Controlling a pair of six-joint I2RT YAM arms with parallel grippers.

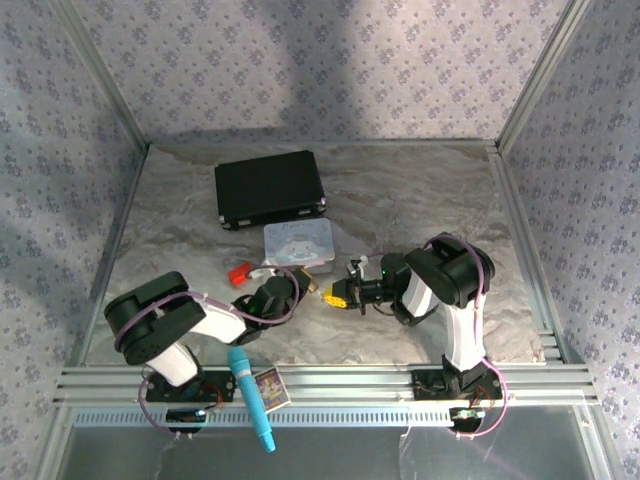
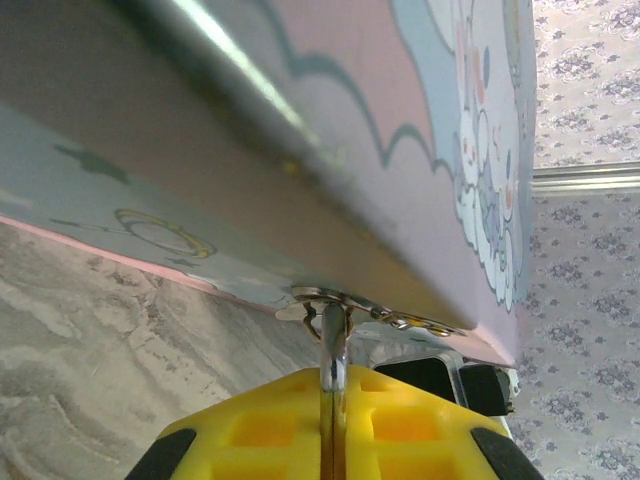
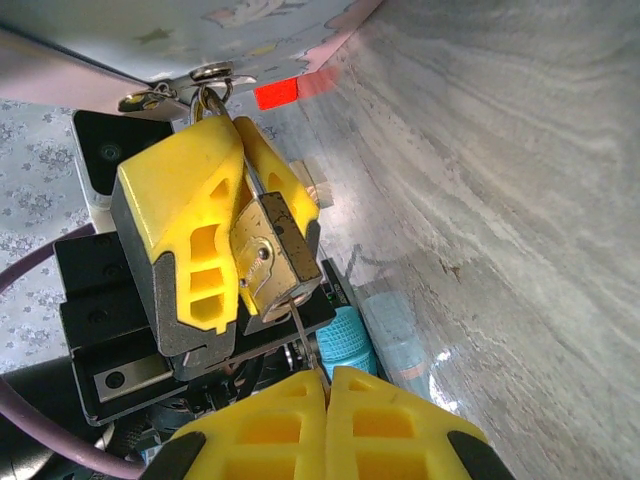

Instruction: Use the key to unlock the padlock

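**Workspace inventory: number of items of each kind**

Arms: 2, namely 1 left arm (image 1: 170,322) and 1 right arm (image 1: 452,282).
Grippers: 2, namely 1 left gripper (image 2: 333,400) and 1 right gripper (image 3: 325,395).
Yellow fingers (image 3: 188,228): 4 in total, 2 on each gripper.
Padlock (image 3: 272,258): 1, brass-gold.
Key (image 3: 303,335): 1, thin and silvery.
Pastel tin (image 1: 297,245): 1, printed with a cartoon figure.
Black case (image 1: 268,187): 1, flat and rectangular.
Red block (image 1: 239,272): 1, small.
Teal marker (image 1: 252,400): 1, lying by the left arm's base.
Card box (image 1: 270,388): 1, small, beside the marker.
Table (image 1: 420,190): 1, with a grey marbled surface.
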